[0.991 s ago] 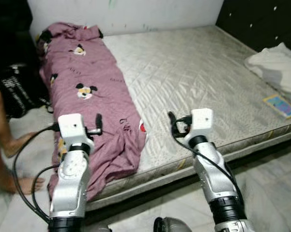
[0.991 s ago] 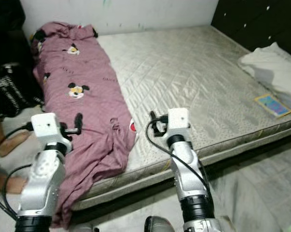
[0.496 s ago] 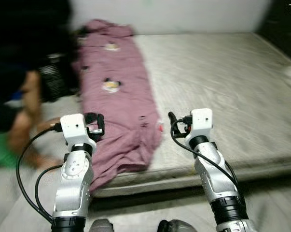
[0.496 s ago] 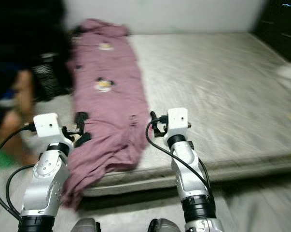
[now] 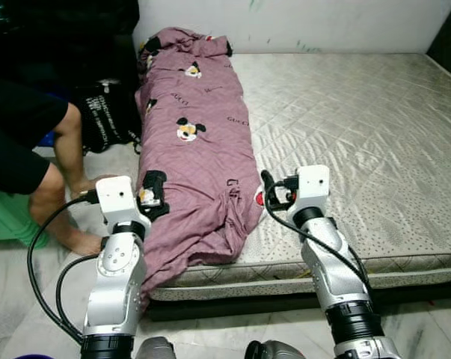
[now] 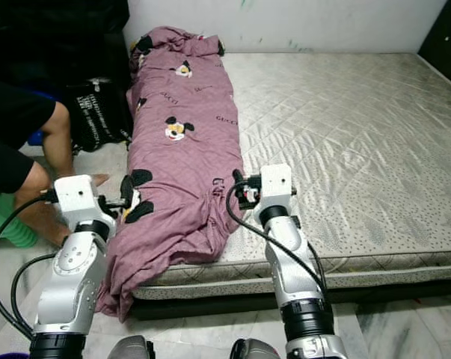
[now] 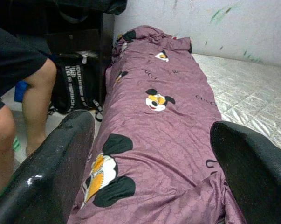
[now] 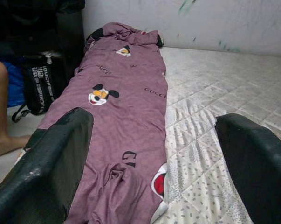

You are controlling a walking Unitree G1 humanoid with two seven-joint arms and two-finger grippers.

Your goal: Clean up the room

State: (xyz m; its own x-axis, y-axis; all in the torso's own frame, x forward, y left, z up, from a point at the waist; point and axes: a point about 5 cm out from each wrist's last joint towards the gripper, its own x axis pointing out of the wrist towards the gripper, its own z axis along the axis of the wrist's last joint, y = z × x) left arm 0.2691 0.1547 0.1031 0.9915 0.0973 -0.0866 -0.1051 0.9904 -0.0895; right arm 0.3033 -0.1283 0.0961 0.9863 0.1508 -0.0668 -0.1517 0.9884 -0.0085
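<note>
Camera panned left; both arms stayed at about the same height.

1. We see even, soft light across the mattress; its quilted sheen is brightest toward 1 o'clock in the head views.
2. The head views are sharp, with no motion blur; the printed blanket reads crisply.
3. The corner at 10 o'clock falls into deep shadow, swallowing detail around the dark bag.
4. A dark shadow band runs under the bed edge at 6 o'clock.
5. In the wrist views the black fingers loom large and soft, out of focus, with a small glint on one.
6. The wall behind looks slightly hazy.
</note>
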